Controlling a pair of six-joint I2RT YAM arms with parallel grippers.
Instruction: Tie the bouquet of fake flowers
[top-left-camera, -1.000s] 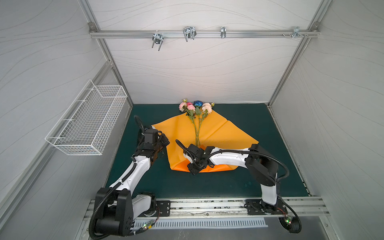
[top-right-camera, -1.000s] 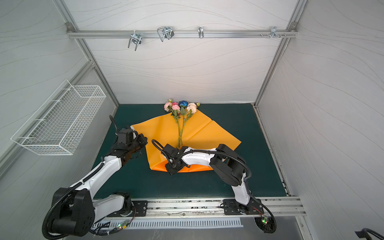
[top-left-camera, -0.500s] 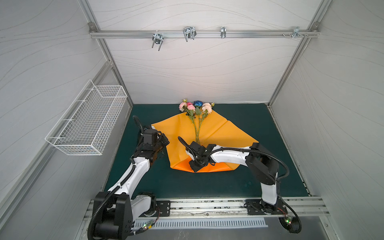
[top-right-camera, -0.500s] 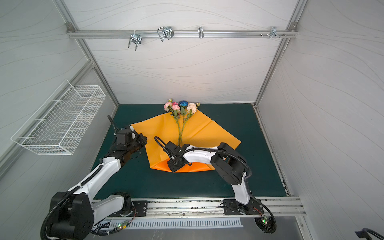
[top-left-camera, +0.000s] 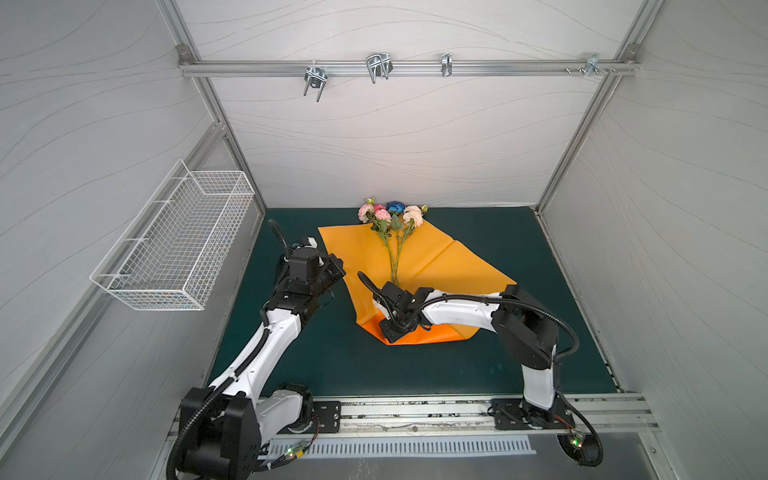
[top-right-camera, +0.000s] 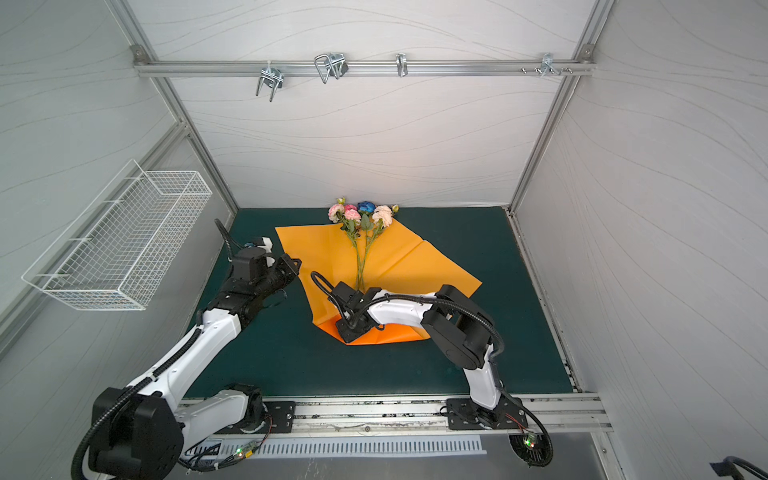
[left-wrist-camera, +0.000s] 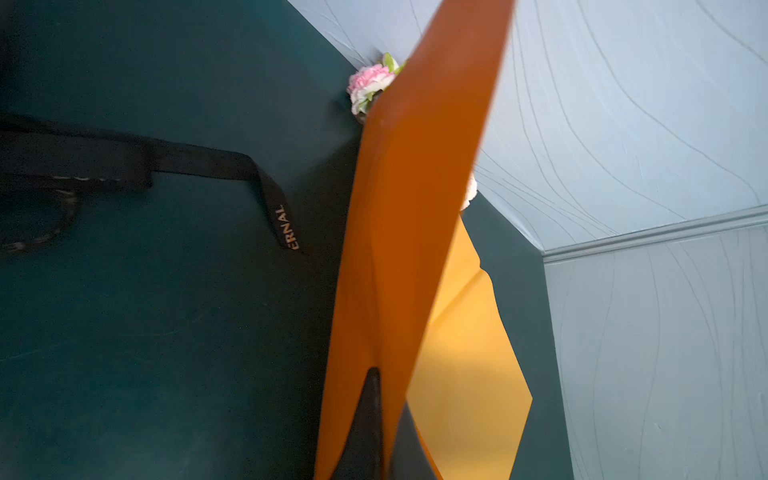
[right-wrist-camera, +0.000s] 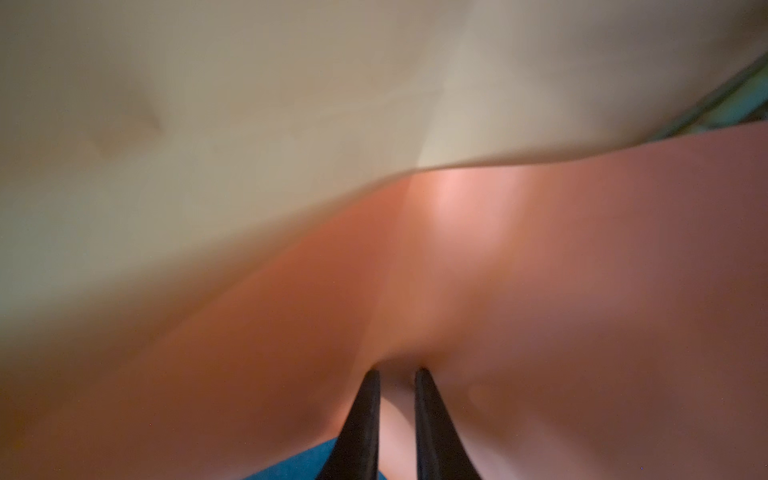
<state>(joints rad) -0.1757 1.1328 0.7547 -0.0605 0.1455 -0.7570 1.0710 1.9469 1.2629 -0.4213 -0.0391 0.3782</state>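
– So, where is the bouquet on your screens?

– Upper middle of the frame in both top views. The bouquet lies on the orange paper, with its blossoms at the far edge close to the back wall. The stems run down the frame toward my right gripper. On the left wrist camera I catch only one pink flower of it and a bit of a white one, peeking past the sheet.

– And the grippers?

– My left gripper sits at the paper's left edge, left of centre. Its fingers are pressed together on that edge, which stands lifted off the green mat. The right one works at the paper's near corner, just below centre. Its wrist camera shows two black fingertips a narrow gap apart, with a pucker of the paper caught between them. That picture is blurred.

– Anything else in view?

– A black ribbon with pale lettering lies on the mat near the raised sheet, seen on the left wrist camera. A white wire basket hangs on the left wall, well apart from the work.
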